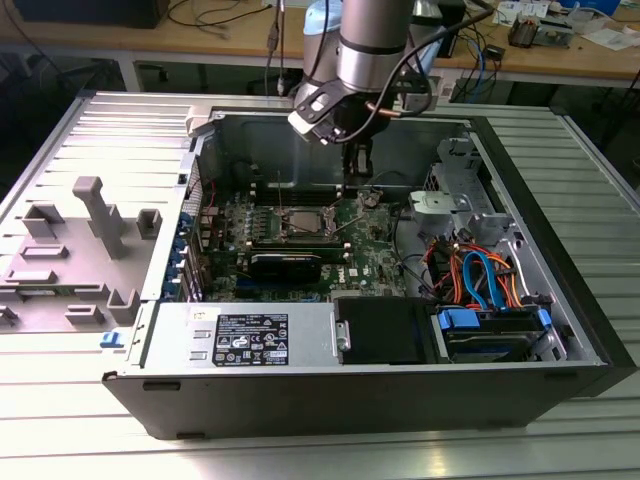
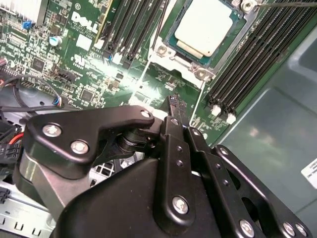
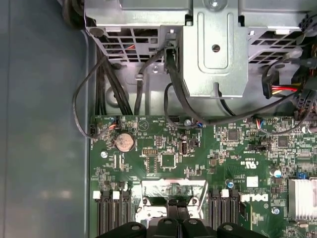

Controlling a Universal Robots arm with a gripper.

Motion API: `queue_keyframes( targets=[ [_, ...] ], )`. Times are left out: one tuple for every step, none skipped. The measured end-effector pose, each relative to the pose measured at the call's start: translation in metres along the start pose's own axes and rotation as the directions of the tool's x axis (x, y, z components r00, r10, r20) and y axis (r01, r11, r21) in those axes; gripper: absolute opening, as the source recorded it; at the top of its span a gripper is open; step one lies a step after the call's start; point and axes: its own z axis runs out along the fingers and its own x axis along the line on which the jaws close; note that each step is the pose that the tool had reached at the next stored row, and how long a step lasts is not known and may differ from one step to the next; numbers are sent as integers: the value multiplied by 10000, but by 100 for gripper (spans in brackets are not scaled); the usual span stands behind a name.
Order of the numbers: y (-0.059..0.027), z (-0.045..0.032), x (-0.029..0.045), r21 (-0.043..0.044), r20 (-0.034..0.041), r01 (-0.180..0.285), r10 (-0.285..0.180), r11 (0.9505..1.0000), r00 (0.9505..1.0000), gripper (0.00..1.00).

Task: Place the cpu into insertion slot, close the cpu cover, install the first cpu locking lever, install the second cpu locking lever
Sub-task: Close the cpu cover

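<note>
The cpu (image 2: 205, 25) sat framed by the cpu cover (image 2: 233, 45), memory slots (image 2: 257, 54) crowding both sides. Arm vertical; the gripper (image 2: 172, 103) pointed down just beside the cover's corner, jaws pressed together.

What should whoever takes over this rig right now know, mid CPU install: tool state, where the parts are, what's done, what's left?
The tool is shut with nothing seen in it. It is low inside the case, close beside the socket, on the exterior view's right of it.
The cpu lies in the socket, silver top up.
The cpu cover frames the cpu and looks lowered over it.
Done: cpu placed; cover apparently closed.
Left: the locking levers. I cannot tell whether either one is latched.
</note>
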Motion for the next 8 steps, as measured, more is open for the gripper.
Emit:
queue_keyframes(
  targets=[
    [14, -2, 1, 4, 16, 0, 0, 10000, 10000, 11],
    [29, -4, 1, 7, 33, 0, 0, 10000, 10000, 11],
    [39, -5, 1, 10, 44, 0, 0, 10000, 10000, 11],
    [50, -6, 2, 13, 57, 0, 0, 10000, 10000, 11],
    [79, -9, 4, 23, 93, 0, -1, 10000, 10000, 11],
    [99, -11, 6, 26, 121, 1, -1, 10000, 9999, 11],
    [122, -11, 10, 30, 147, 1, -1, 10000, 9999, 11],
    [144, -11, 15, 33, 168, 1, -1, 10000, 9999, 11]
  ],
)
